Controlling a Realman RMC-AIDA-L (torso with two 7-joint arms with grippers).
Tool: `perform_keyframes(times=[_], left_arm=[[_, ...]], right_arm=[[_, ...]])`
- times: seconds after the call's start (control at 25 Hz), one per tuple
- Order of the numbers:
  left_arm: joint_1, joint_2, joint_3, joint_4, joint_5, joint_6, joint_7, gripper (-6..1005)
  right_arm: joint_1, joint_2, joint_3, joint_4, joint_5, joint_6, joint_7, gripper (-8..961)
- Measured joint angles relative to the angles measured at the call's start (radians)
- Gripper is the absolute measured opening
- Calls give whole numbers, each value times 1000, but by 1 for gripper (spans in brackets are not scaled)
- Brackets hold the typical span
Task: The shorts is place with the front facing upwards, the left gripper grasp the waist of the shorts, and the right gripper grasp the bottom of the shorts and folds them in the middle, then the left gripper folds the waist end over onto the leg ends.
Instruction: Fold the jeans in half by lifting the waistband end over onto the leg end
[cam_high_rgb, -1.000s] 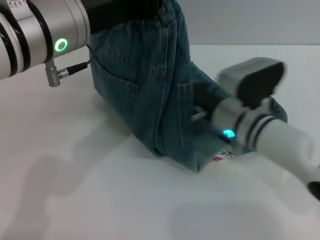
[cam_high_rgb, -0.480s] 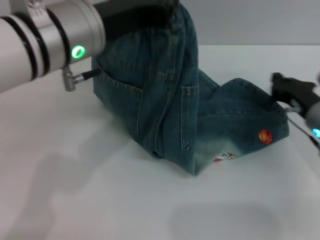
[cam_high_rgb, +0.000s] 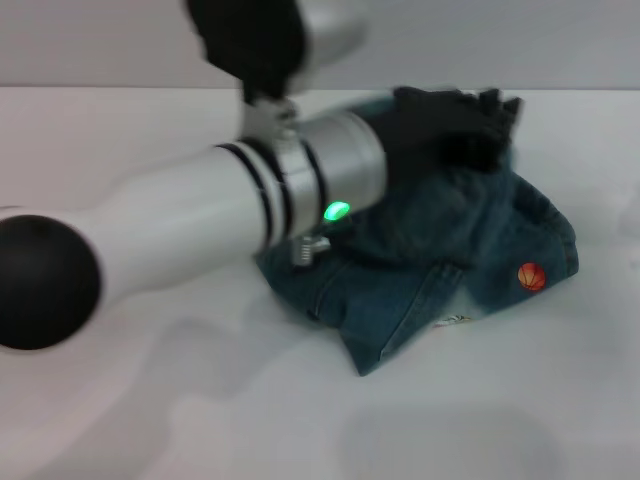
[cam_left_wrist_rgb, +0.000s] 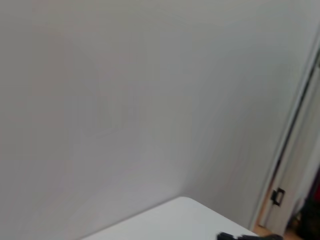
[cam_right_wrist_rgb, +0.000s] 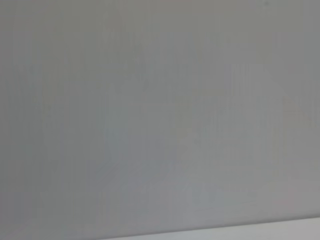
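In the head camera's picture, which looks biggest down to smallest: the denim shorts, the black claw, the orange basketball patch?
1. the shorts
2. the left gripper, though it sits nearer the camera, so its look may flatter it
3. the basketball patch, clearly smallest

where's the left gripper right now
In the head view the left gripper has swung across to the right side of the table, over the far edge of the bunched shorts, above the orange patch.
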Motion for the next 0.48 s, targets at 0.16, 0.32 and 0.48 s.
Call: perform_keyframes(times=[0.16, 0.32, 0.48], left_arm=[[-71, -1, 61, 65, -20, 39, -1, 100], [-70, 0, 72, 62, -30, 58, 1, 279], [-43, 5, 67, 47, -31, 57, 1, 466]], right_arm=[[-5, 0, -13, 13, -10, 17, 0, 0], [5, -1, -36, 9, -12, 26, 0, 0], [1, -1, -54, 14, -12, 15, -7, -1]])
